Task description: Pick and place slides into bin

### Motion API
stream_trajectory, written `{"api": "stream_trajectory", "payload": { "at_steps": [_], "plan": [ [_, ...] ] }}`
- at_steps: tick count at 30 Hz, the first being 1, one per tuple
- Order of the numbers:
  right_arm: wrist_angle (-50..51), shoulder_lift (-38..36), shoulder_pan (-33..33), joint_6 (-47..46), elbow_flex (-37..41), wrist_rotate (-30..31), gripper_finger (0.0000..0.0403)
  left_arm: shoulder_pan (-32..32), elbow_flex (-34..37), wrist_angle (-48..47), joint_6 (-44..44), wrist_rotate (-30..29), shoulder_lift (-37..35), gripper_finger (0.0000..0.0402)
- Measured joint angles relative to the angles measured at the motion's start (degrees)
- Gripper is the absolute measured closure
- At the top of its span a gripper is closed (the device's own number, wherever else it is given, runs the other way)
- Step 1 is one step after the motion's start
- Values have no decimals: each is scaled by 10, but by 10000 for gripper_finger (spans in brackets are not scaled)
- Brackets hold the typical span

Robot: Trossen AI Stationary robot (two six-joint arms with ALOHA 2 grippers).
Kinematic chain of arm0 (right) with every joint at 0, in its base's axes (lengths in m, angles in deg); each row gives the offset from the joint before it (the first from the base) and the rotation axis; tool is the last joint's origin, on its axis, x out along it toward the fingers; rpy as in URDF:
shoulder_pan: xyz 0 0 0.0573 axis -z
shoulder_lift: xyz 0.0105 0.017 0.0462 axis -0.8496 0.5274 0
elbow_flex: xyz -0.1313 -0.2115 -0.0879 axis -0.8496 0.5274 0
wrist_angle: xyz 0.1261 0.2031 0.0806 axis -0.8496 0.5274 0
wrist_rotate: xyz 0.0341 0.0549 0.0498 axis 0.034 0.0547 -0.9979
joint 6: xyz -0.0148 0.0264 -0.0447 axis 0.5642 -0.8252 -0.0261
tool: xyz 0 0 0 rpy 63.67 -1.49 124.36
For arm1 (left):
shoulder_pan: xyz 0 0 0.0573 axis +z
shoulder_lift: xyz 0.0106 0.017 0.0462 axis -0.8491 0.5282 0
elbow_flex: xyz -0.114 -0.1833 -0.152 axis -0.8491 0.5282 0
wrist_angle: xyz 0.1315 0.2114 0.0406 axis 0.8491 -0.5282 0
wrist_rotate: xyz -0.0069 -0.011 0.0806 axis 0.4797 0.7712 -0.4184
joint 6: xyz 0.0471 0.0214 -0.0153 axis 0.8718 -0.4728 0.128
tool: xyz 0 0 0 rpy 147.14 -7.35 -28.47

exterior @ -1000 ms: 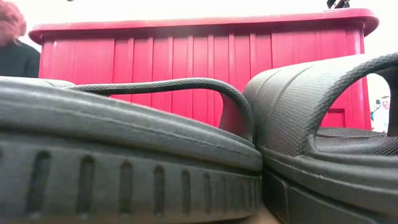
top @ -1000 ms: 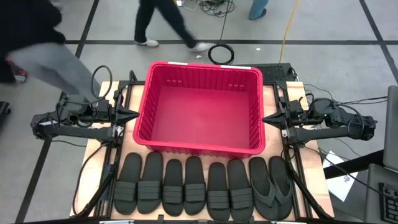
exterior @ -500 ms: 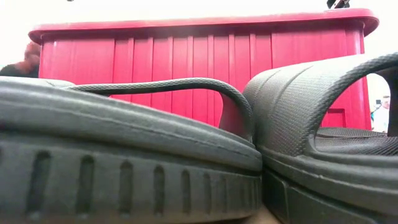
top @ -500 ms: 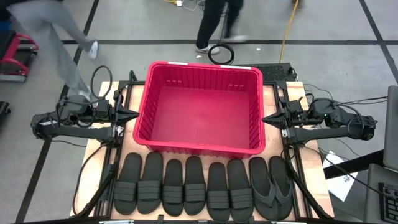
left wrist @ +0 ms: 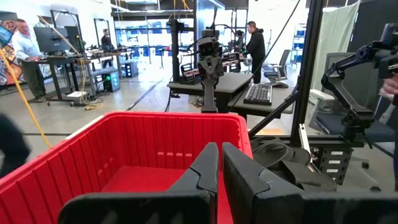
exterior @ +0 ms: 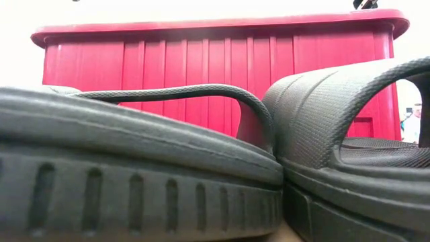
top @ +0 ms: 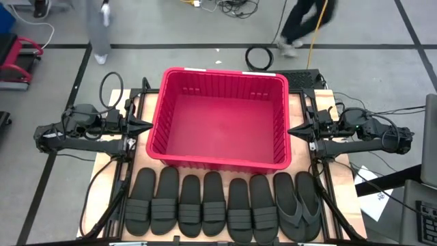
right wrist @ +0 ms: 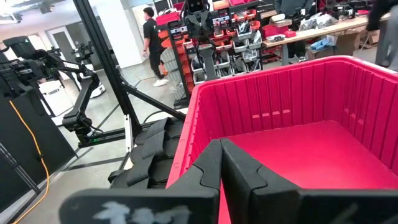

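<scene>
Only the people and a black cable coil on the floor beyond the table have moved: the grey-trousered legs [top: 101, 31] that were passing the far left corner are now farther off at the far left edge, and the dark-trousered walker [top: 300, 24] has crossed from the middle to the far right, near a yellow cable. In the low view the dark shape that showed at the far left behind the crate has gone. Nothing on the table has shifted.

The bin [top: 218, 164], a red slotted crate, sits in the middle of the table with nothing inside it. Just in front of its near wall the slides [top: 222, 205] lie in one row of eight, side by side and touching or nearly so: six with wide ribbed straps on the left, and the two thong flip-flops [top: 298, 201] at the right end. The low view looks across two of them, with the crate's ribbed wall rising right behind.

The left gripper [top: 147, 127] hangs just beside the bin's left wall, pointing at it, its fingers [left wrist: 202, 171] pressed almost together and holding nothing. The right gripper [top: 292, 129] mirrors it at the bin's right wall, fingers [right wrist: 208, 168] pressed fully together, also empty. Both arms lie stretched out over the table's side edges, exactly as before.
</scene>
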Motion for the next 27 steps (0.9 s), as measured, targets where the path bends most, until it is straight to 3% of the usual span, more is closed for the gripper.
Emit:
{"api": "stream_trajectory", "payload": {
  "at_steps": [27],
  "plan": [
    [-18, 2, 0, -2, 0, 15, 403, 0, 0, 13, -12, 0, 0, 380]
  ]
}}
